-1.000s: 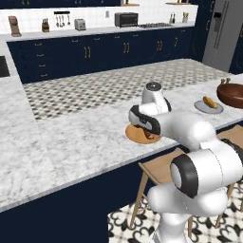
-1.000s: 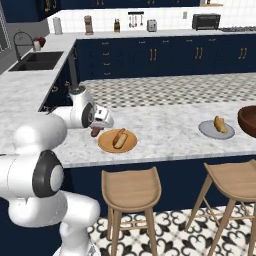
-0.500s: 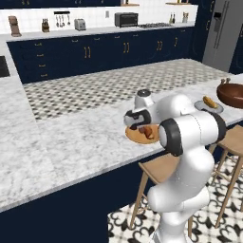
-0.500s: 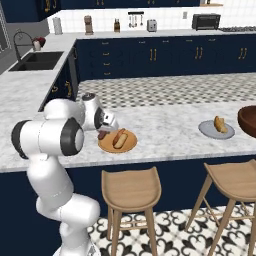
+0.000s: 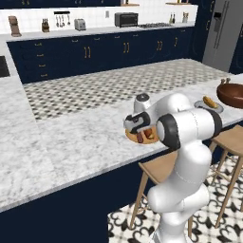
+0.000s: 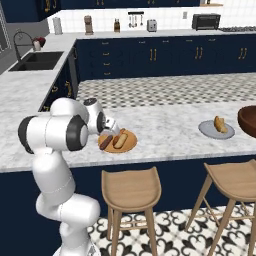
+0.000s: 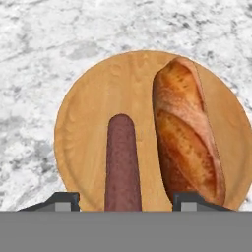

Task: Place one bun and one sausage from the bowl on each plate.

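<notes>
In the left base view, the white arm bends low over the marble worktop [image 5: 71,142] in the middle of the frame. The gripper [image 5: 141,129] points down at the round wooden plate [image 5: 130,138], which sits close to the front edge. A dark sausage [image 5: 140,138] and a golden bun [image 5: 149,133] lie on it. At the right, the flat grey plate [image 5: 199,104] holds another bun [image 5: 209,101], and the deep brown bowl [image 5: 231,93] sits at the right edge. There is lots of bare worktop to the left.

In the right base view, the arm curls in from the left of the frame. The wooden plate [image 6: 128,146] lies just right of the gripper [image 6: 111,128]. The sausage [image 6: 106,142] and bun [image 6: 119,139] lie side by side on it. The grey plate [image 6: 206,129] is well apart on the right, with its bun [image 6: 219,124]. The bowl [image 6: 249,120] peeks in at the right edge. Two wooden stools [image 6: 131,188] stand below.

In the hand view, the smooth orange wooden plate [image 7: 81,128] fills the middle. The crusty bun [image 7: 187,133] lies on the right. The smooth sausage [image 7: 122,162] lies left of it, between the two fingertips [image 7: 61,201]. The gripper [image 7: 122,202] is spread wide, with the fingertips clear of the sausage on both sides.
</notes>
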